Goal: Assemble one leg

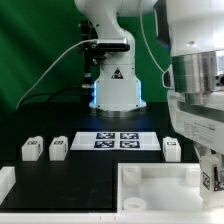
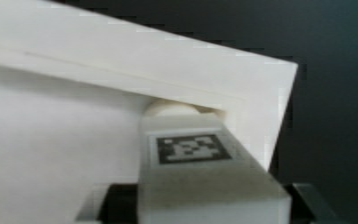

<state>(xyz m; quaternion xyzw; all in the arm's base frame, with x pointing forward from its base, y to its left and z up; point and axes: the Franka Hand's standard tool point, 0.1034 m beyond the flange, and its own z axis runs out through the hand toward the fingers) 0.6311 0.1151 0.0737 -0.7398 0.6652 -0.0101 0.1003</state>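
My gripper is at the exterior view's right, low over the large white panel. In the wrist view the gripper is shut on a white leg with a square tag on its face. The dark fingers press on both sides of it. The leg's far end meets the panel close to its corner, under the raised rim. Three more legs lie in a row on the black table.
The marker board lies between the loose legs, in front of the robot base. A white part sits at the exterior view's lower left edge. A green backdrop hangs behind.
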